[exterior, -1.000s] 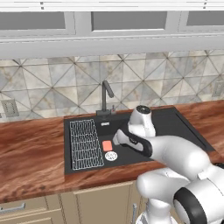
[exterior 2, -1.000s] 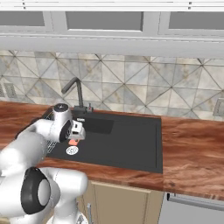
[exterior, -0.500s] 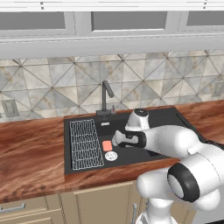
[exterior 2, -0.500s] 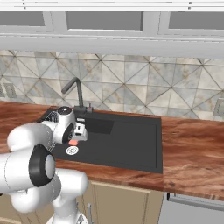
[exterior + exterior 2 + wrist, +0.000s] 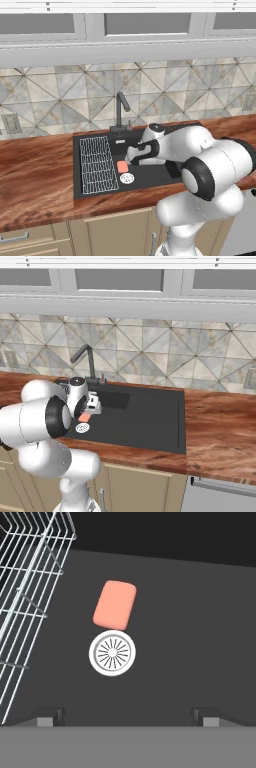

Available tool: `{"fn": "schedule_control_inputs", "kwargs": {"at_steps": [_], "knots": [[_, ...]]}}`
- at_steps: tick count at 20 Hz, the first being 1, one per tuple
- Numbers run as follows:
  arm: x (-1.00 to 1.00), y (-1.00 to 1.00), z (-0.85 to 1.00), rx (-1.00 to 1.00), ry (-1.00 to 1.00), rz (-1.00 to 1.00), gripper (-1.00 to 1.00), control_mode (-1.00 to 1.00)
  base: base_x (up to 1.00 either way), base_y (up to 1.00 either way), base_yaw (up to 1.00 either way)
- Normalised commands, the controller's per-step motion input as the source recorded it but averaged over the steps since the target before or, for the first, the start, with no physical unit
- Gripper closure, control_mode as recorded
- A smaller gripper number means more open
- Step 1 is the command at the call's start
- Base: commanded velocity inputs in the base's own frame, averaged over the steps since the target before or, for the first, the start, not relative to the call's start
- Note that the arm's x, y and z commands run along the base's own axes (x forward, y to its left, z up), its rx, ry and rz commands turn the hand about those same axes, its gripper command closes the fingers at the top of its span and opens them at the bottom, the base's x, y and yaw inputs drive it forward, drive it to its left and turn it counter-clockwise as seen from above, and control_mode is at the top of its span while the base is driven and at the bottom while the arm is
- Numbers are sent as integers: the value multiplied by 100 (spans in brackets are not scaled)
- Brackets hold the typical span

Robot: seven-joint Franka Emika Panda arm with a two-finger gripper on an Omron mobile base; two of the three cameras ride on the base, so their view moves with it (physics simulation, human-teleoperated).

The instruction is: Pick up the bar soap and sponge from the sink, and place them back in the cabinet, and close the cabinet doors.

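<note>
Since a second ago my arm's large white joint has risen, so it now sits at mid-height in the right half of the left base view, and my gripper has stayed at about the same height above the basin floor.

Black basin fills the middle of both base views, set in the brown wooden counter. White wire rack lies in its left part in the left base view and runs down the left edge of the hand view. Dark faucet stands at the basin's back rim, centre frame.

My gripper hangs above the floor with its jaws spread wide and nothing between them.

Round white drain sits left of centre in the hand view. Bar soap lies flat just above it in that view, its near end touching or almost touching the drain's rim; I cannot tell which.
</note>
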Motion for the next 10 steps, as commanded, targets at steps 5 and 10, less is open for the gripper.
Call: {"fn": "schedule_control_inputs", "kwargs": {"at_steps": [5, 10], "knots": [[35, 6, -21, 0, 0, 2, -100, -100, 0, 0, 0], [35, 7, -26, 0, 0, 3, -100, -100, 0, 0, 0]]}}
